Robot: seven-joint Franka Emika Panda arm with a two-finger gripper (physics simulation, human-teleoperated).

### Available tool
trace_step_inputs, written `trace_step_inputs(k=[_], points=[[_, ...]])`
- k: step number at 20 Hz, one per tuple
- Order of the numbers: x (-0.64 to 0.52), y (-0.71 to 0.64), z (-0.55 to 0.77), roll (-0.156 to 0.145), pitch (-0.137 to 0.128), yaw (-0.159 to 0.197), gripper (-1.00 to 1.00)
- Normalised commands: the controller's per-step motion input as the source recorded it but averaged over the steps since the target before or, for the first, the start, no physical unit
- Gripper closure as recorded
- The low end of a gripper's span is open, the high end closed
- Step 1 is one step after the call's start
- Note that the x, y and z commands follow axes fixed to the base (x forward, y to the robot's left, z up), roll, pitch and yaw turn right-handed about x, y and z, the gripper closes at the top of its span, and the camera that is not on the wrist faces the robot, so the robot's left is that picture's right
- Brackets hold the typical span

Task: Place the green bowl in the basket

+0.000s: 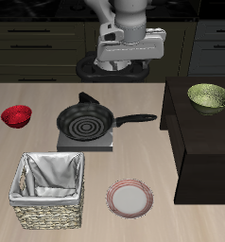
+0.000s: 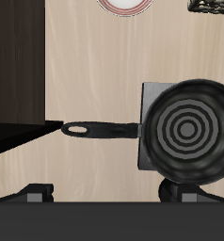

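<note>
The green bowl (image 1: 209,97) stands upright on top of a dark raised cabinet (image 1: 201,142) at the table's side. It does not show in the wrist view. The wicker basket (image 1: 50,191) with its pale cloth lining stands near the table's front edge, empty; a corner of it shows in the wrist view (image 2: 213,5). My gripper (image 1: 128,62) hangs high at the back of the table, above and behind the frying pan, far from both. In the wrist view the gripper (image 2: 112,196) is open with the fingertips (image 2: 34,193) wide apart, and it holds nothing.
A black frying pan (image 1: 84,120) sits on a grey stove plate (image 1: 86,142) mid-table, its handle (image 2: 100,129) pointing toward the cabinet (image 2: 20,136). A small red bowl (image 1: 17,116) stands beside the pan, on the side away from the cabinet. A pink-rimmed plate (image 1: 129,198) lies beside the basket.
</note>
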Motion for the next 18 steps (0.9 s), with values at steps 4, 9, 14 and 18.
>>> trace_step_inputs(k=[4, 9, 14, 18], points=[[0.21, 0.09, 0.06, -0.009, 0.007, -0.002, -1.0], [0.14, 0.29, 0.2, 0.024, -0.038, -0.005, -1.0], [0.21, 0.2, 0.13, -0.002, 0.002, -0.01, -1.0], [0.19, 0.16, 0.11, -0.005, -0.012, -0.005, -1.0]])
